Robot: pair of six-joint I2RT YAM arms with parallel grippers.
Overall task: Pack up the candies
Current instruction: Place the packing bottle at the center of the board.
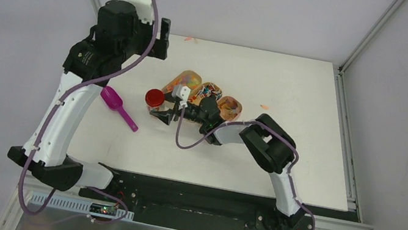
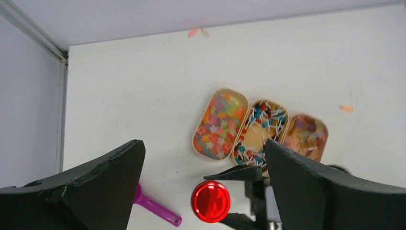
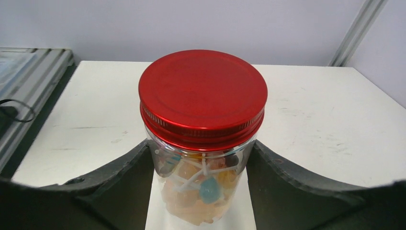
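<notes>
Capping looks done: the right gripper [image 3: 201, 155] pinches the red-lidded jar [image 3: 203, 96] of candies [image 3: 194, 199], trays [image 2: 195, 140] of more just behind it, the left gripper [image 2: 203, 143] spread empty above-left; next, release gently.

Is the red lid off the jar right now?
No, the red lid sits on top of the clear jar, with candies visible inside.

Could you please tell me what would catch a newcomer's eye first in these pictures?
The red-lidded jar stands out most, upright over the left part of the table, gripped by the right gripper, with candies showing through its clear wall. Beside it lie three tan trays in a row, holding more candies, and a magenta scoop rests to the jar's left.
</notes>
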